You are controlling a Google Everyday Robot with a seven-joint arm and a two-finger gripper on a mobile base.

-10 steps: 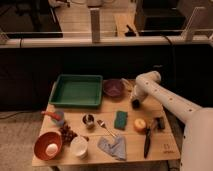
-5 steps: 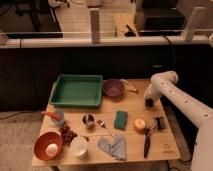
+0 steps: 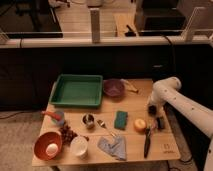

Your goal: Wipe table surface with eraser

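Since the earlier frames, the end effector (image 3: 153, 109) has travelled from beside the round purple bowl (image 3: 114, 88) to the right edge of the pale-yellow wooden plank tabletop (image 3: 139, 103); the items on the tabletop have not shifted.

1. Tabletop: rectangular and level, in the lower centre of the camera view. Its long axis runs left to right across the view, with one long side toward the camera.
2. End effector: located over the right edge of the tabletop, about halfway along its depth, pointing down at the surface. Contact with the wood cannot be determined. Whether it is spread or pressed together cannot be determined.
3. Arm: the white arm (image 3: 187, 107) enters from the lower right, rises to a rounded joint beyond the right edge, then bends downward to the end effector.
4. Nearby items: a small dark object (image 3: 159, 123) lies just in front of the end effector. A round orange fruit (image 3: 140, 125) and a green rectangular pad (image 3: 120, 120) lie further left. A green rectangular plastic tray (image 3: 77, 91) occupies the far left, touching or just beside the purple bowl.
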